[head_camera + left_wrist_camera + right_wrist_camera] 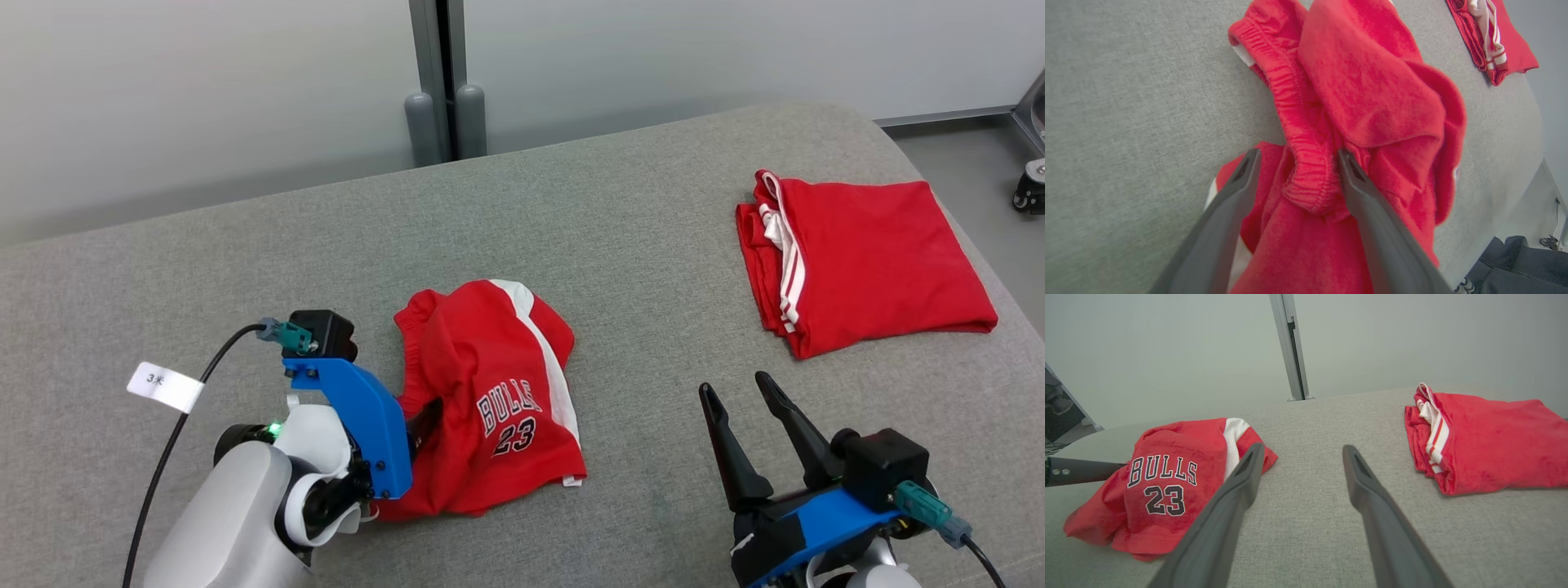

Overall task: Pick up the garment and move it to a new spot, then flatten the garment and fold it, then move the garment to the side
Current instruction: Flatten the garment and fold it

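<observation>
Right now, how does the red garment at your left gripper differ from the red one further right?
The Bulls garment lies crumpled; the folded garment is a flat, neat rectangle. The Bulls garment shows BULLS 23 lettering; the folded garment shows striped trim, no lettering. The open left gripper straddles the Bulls garment's waistband; the folded garment lies untouched. Both are red with white trim.

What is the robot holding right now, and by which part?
Nothing yet. The left gripper stands open, its fingers either side of the elastic waistband of the red shorts, not clamped. The right gripper is open and empty.
</observation>
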`<state>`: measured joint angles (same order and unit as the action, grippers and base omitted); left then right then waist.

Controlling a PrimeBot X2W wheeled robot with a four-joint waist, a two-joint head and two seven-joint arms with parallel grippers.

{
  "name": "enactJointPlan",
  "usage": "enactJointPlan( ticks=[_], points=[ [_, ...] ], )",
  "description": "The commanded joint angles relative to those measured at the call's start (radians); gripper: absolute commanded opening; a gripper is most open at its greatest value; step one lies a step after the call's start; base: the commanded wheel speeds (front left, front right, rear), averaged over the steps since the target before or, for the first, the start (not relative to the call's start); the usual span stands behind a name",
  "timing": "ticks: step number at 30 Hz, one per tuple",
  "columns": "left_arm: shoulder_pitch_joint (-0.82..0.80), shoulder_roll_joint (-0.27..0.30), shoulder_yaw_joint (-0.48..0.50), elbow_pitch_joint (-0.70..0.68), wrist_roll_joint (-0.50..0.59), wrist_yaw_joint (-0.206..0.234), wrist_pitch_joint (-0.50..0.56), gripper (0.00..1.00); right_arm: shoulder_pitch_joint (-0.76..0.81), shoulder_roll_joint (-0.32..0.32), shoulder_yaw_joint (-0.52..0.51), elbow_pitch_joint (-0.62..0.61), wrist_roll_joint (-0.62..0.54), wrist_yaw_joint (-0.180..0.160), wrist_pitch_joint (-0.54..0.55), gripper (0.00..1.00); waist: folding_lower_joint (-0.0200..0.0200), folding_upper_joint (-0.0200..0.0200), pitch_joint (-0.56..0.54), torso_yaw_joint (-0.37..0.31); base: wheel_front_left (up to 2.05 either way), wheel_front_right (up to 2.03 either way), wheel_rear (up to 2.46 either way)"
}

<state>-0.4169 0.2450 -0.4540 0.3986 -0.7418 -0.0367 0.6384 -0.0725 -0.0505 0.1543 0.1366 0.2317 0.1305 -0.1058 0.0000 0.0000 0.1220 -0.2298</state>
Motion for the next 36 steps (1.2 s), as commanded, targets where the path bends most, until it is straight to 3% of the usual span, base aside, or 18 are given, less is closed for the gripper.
enactJointPlan(
  ticks=[1, 2, 3, 4, 5, 9, 24, 30, 32, 36],
  points=[
    [0.003, -0.003, 0.0, -0.009, -0.015, -0.007, 0.015, 1.0, -0.01, 0.0, -0.001, 0.002, 0.007, 0.001, -0.003, 1.0, 0.0, 0.0, -0.001, -0.001, 0.0, 0.0, 0.0],
    [0.005, -0.007, -0.001, -0.017, -0.024, -0.011, 0.024, 0.85, -0.011, 0.0, -0.001, 0.003, 0.007, 0.001, -0.004, 1.0, 0.0, 0.0, 0.0, -0.002, 0.0, 0.0, 0.0],
    [0.005, -0.009, -0.002, -0.026, -0.031, -0.016, 0.028, 0.51, -0.012, 0.0, -0.002, 0.004, 0.008, 0.001, -0.006, 1.0, 0.0, 0.0, 0.0, -0.002, 0.0, 0.0, 0.0],
    [0.003, -0.009, -0.005, -0.034, -0.034, -0.022, 0.029, 0.4, -0.013, 0.0, -0.004, 0.004, 0.008, 0.001, -0.007, 1.0, 0.0, 0.0, 0.001, -0.002, 0.0, 0.0, 0.0],
    [0.002, -0.009, -0.007, -0.039, -0.035, -0.026, 0.026, 0.0, -0.014, 0.0, -0.005, 0.005, 0.008, 0.001, -0.008, 1.0, 0.0, 0.0, 0.001, -0.002, 0.0, 0.0, 0.0],
    [-0.019, -0.006, -0.013, -0.051, -0.011, -0.035, -0.015, 0.0, -0.02, 0.0, -0.006, 0.006, 0.009, 0.001, -0.011, 1.0, 0.0, 0.0, 0.004, -0.005, 0.0, 0.0, 0.0],
    [-0.381, -0.068, -0.044, -0.027, 0.253, -0.074, -0.567, 0.0, -0.036, 0.0, -0.008, 0.015, 0.016, 0.001, -0.022, 1.0, 0.0, 0.0, 0.012, -0.021, 0.0, 0.0, 0.0],
    [-0.502, -0.126, -0.073, -0.061, 0.253, -0.089, -0.756, 0.0, -0.025, 0.0, -0.02, 0.014, 0.016, 0.001, -0.026, 1.0, 0.0, 0.0, 0.013, -0.008, 0.0, 0.0, 0.0],
    [-0.499, -0.132, -0.107, -0.075, 0.226, -0.092, -0.777, 0.0, -0.019, 0.0, -0.023, 0.012, 0.015, 0.001, -0.024, 1.0, 0.0, 0.0, 0.013, 0.004, 0.0, 0.0, 0.0],
    [-0.42, -0.068, -0.246, -0.081, 0.193, -0.094, -0.741, 0.0, -0.02, 0.0, -0.023, 0.007, 0.018, 0.001, -0.022, 1.0, 0.0, 0.0, 0.013, 0.034, 0.0, 0.0, 0.0]
  ],
)
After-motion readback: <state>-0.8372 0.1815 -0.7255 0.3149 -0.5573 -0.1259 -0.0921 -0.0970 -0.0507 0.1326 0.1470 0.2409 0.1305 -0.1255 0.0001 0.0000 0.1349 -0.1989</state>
